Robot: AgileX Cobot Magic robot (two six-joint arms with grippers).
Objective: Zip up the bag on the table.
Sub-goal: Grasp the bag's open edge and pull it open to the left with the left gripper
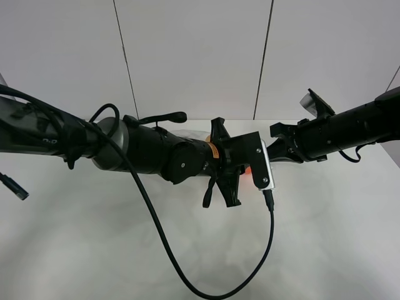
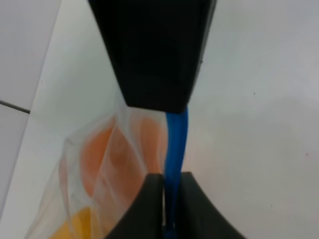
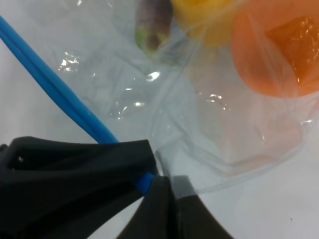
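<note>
The bag (image 3: 164, 99) is clear and crinkly, with an orange (image 3: 279, 55), a yellow fruit (image 3: 207, 15) and an eggplant (image 3: 152, 22) inside. Its blue zip strip (image 3: 55, 82) runs into my right gripper (image 3: 149, 181), which is shut on it near the bag's corner. In the left wrist view my left gripper (image 2: 170, 201) is shut on the same blue strip (image 2: 177, 144), with the bag (image 2: 99, 164) beside it. From above, both grippers meet at the table's middle (image 1: 247, 164) (image 1: 278, 149). The arms hide nearly all of the bag; only an orange glimpse (image 1: 249, 170) shows.
The white table (image 1: 94, 250) spreads all around the bag. A black cable (image 1: 187, 278) loops from the left arm over the table's front. A black block (image 2: 154, 50) covers the strip beyond my left fingers. A grey panelled wall (image 1: 200, 56) stands behind.
</note>
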